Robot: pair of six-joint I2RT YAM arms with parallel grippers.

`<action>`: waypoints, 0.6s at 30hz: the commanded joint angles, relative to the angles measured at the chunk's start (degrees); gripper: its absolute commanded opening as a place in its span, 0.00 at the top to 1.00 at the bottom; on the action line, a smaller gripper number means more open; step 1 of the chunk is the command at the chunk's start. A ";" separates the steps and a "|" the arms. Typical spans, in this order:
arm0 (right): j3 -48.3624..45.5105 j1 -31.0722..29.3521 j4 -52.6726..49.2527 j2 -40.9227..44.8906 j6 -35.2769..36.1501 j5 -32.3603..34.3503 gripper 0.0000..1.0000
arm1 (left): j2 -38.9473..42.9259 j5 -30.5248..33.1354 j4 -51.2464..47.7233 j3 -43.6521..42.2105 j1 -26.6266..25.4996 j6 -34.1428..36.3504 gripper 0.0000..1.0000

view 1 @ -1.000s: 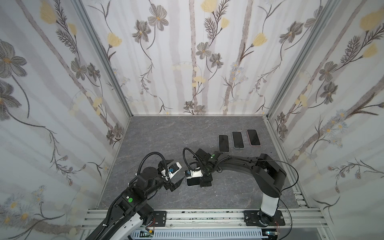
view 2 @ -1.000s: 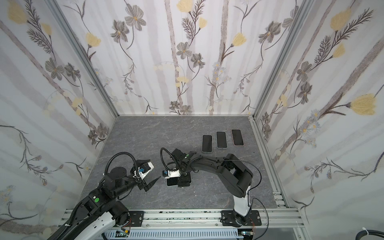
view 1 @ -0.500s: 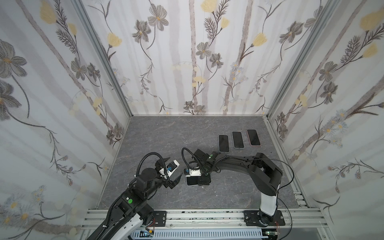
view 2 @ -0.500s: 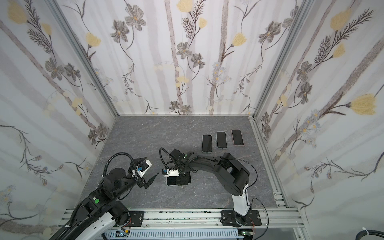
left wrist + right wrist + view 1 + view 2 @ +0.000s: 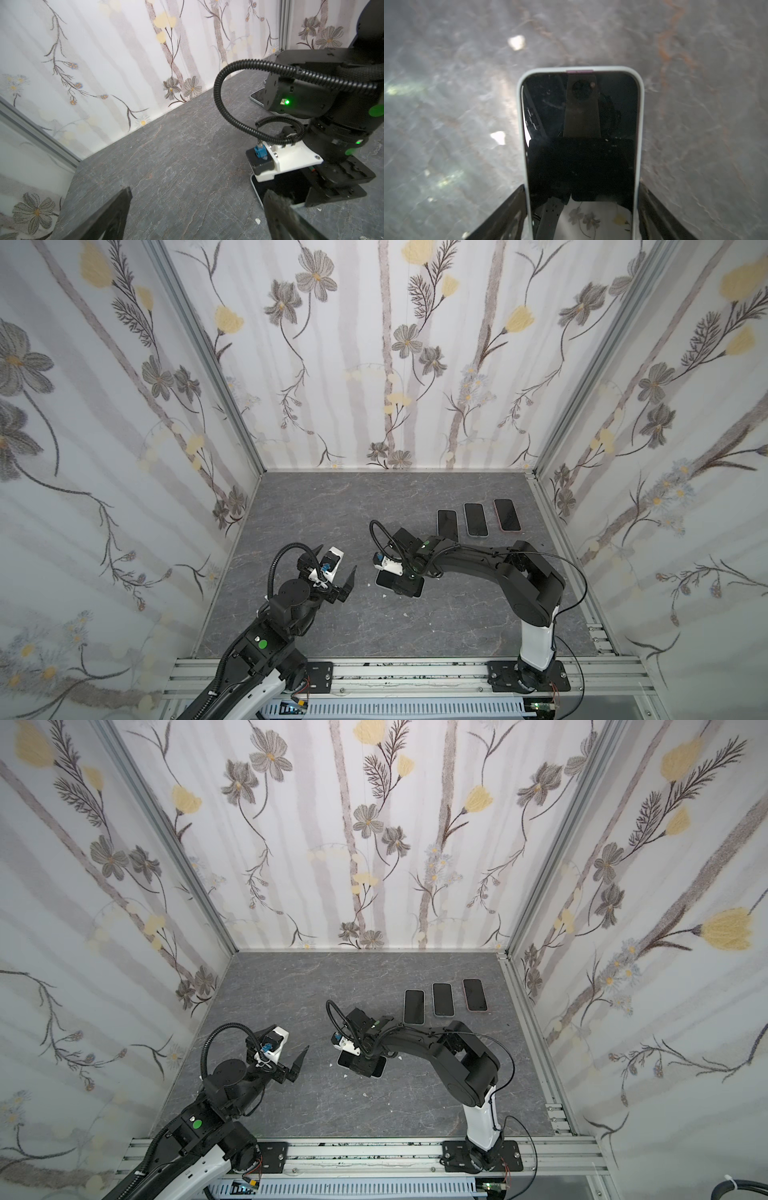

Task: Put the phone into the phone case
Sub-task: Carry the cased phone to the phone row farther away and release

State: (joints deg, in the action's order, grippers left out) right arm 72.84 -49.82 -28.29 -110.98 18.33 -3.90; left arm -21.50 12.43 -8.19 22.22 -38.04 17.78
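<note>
Task item: flat black glossy-glass phone (image 5: 612, 104) sits face up inside a pale, soft-looking, round-cornered phone case (image 5: 519, 108), lying flat near the middle of the grey veined stone-look tabletop (image 5: 332, 506), a bit toward 6 o'clock in both top views. Case lip wraps both long sides and the visible short end; a thin purple sliver (image 5: 579, 72) shows at that end, so seating there is probably not complete. Right gripper (image 5: 581, 186) is down over the phone, black jaws straddling the two long edges right at the case lip, likely to squeeze or steady the case walls around the phone; contact versus a slight gap is not readable, so cannot tell if it pinches yet. Left gripper (image 5: 198, 191) hovers at the phone's 9 o'clock, near but apart, jaws spread wide and empty, angled toward the phone, probably parked ready to brace or press. Screen is mirror-smooth, reflecting the wrist hardware; expect it to be slippery, the matte case rim grippier. Small white crumbs (image 5: 517, 42) lie on the table beside the case. Three more dark-screened flat phones (image 5: 475, 519) lie in a neat row at the phone's 1 o'clock, well apart, out of the work zone. Floral wallpaper panels (image 5: 374, 364) close in 9, 12 and 3 o'clock.
</note>
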 commanded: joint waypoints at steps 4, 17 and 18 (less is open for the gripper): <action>4.64 4.44 2.23 -2.68 -19.03 8.30 0.27 | -0.30 1.64 2.12 1.31 0.02 -2.20 0.00; 23.19 8.32 -2.37 -15.59 -46.09 14.74 0.24 | -0.48 2.32 1.68 2.92 0.16 -6.06 0.00; 24.37 8.56 -2.67 -16.63 -47.63 15.12 0.24 | -0.48 2.42 1.65 2.96 0.13 -6.17 0.00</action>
State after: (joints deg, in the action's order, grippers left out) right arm 94.89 -41.74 -30.20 -126.15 -20.73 8.21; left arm -21.82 14.00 -8.01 24.58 -38.00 13.06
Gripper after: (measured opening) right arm 0.763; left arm 0.999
